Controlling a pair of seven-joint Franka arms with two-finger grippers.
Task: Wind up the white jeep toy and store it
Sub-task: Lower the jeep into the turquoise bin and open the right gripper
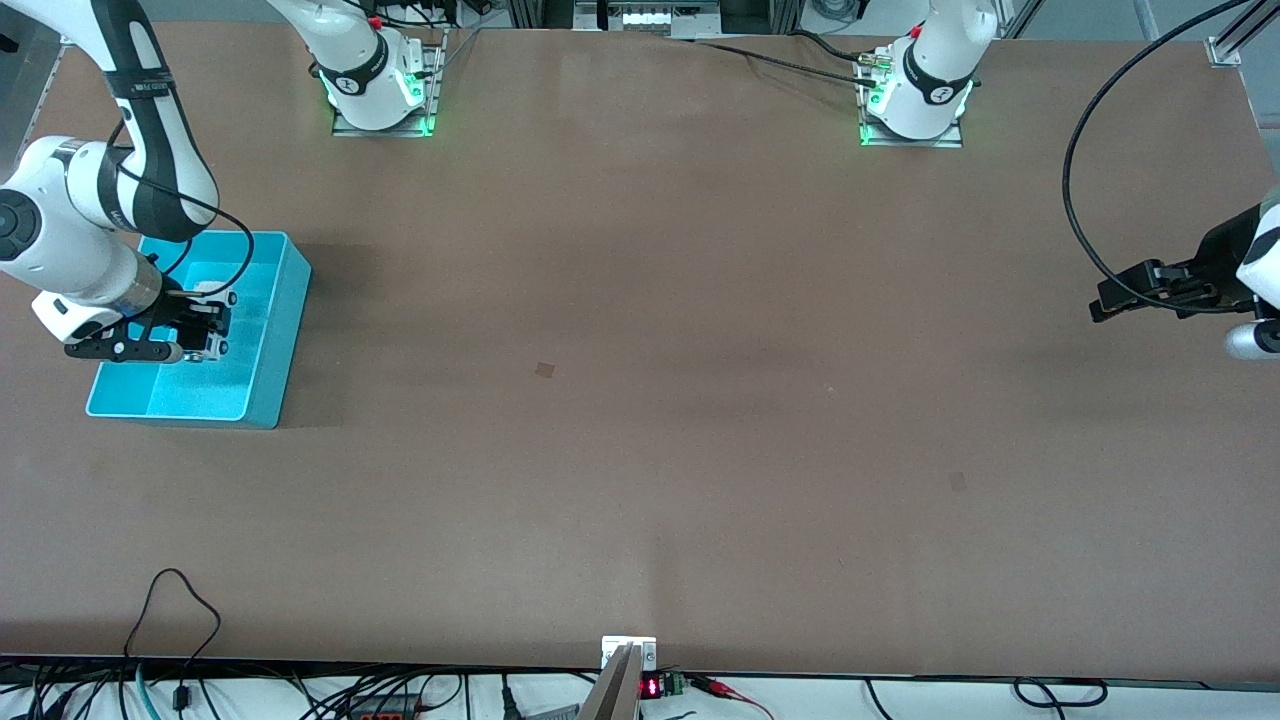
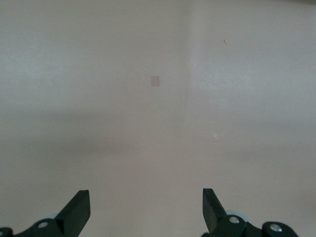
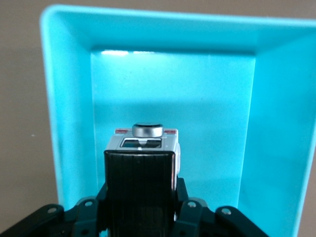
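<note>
Half hidden by my right gripper (image 3: 140,163), clamped on it over the cyan bin (image 1: 285,330), the jeep (image 3: 170,148) barely shows; my left gripper (image 2: 146,210) waits, fingers apart, over the brown table (image 1: 640,450).

My right pincer (image 1: 205,335) hangs over the cyan bin (image 1: 270,340); my left pincer (image 1: 1105,300) waits over the counter (image 1: 640,400).

Even overhead light, soft shadows, sharp focus.
</note>
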